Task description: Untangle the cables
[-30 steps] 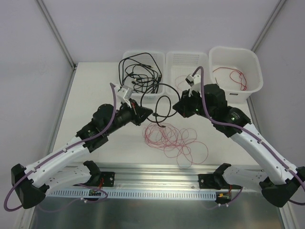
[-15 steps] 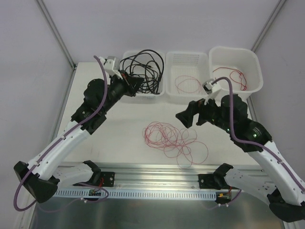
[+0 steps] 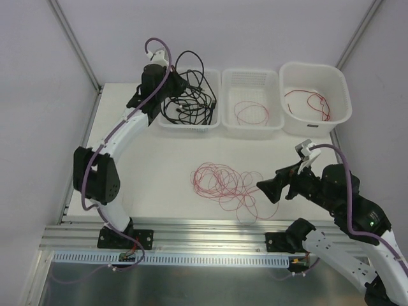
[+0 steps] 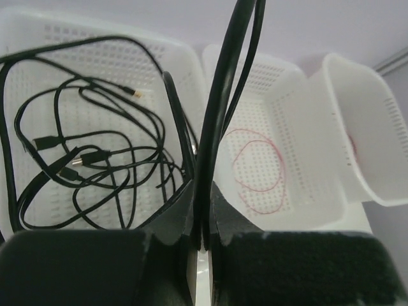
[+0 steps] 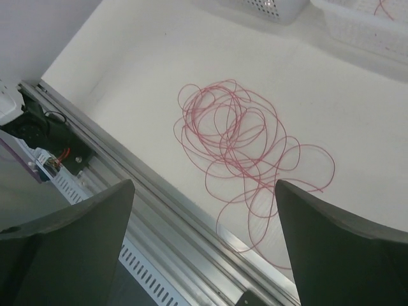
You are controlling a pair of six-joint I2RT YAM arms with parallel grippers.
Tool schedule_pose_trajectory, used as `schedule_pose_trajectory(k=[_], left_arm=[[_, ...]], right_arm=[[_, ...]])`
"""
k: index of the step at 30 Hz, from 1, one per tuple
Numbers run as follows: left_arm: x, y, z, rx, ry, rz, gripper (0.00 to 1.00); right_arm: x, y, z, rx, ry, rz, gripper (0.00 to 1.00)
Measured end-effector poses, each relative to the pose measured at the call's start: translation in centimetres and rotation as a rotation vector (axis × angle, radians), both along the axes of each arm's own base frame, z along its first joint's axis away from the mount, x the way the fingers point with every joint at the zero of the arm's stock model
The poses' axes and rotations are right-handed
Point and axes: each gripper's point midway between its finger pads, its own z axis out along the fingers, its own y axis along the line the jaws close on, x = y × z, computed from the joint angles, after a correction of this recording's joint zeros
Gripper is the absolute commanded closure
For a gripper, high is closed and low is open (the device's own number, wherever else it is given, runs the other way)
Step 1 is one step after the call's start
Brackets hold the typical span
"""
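A tangle of thin red wire (image 3: 228, 185) lies on the table's middle, also seen in the right wrist view (image 5: 245, 143). Black cables (image 3: 191, 105) are piled in the left basket (image 3: 188, 127). My left gripper (image 3: 171, 86) hovers over that basket, shut on a black cable (image 4: 220, 95) that loops up from its jaws (image 4: 204, 213); other black cables (image 4: 83, 159) lie in the basket below. My right gripper (image 3: 271, 190) stands open and empty at the near right, just right of the red tangle (image 5: 204, 185).
Three white baskets stand along the back: the middle one (image 3: 250, 131) holds a red wire loop (image 4: 258, 169), the right tub (image 3: 315, 121) holds another red wire (image 3: 312, 102). A metal rail (image 5: 146, 210) runs along the table's near edge.
The left arm carried the black cable from the table's middle back over the left basket. The right gripper opened, let the cable go and drew back to the near right.
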Motion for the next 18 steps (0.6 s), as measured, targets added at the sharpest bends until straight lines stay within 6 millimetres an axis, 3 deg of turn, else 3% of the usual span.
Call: schedule_pose_trajectory(k=[5,7,9,11,14,16,18], left_arm=[[4.1,0.1,-9.5,-0.013,0.196,0.019,0.99],[5.1,0.1,-13.8,-0.009,0.275,0.019,0.90],[5.2,0.2,-17.6,0.002,0.349,0.017,0.64],[4.7,0.4,-20.0,0.010,0.405,0.011,0.38],[3.4,0.9,-20.7,0.022,0.430,0.008,0.19],[2.6,1.4,-19.4,0.026,0.410,0.006,0.09],[1.5,1.6,-16.6,0.018,0.369,-0.004,0.01]], right_arm=[[-0.6,-0.5,-2.6,-0.044,0.057,-0.001,0.03],[-0.8,-0.6,-3.2,-0.053,0.068,-0.002,0.03],[-0.9,-0.7,-3.5,-0.062,0.078,-0.002,0.03],[-0.9,-0.7,-3.8,-0.071,0.089,-0.001,0.03],[-0.7,-0.6,-4.6,-0.096,0.118,-0.002,0.03],[-0.5,-0.4,-5.8,-0.128,0.158,-0.002,0.03],[-0.1,0.0,-7.6,-0.164,0.218,-0.009,0.03]])
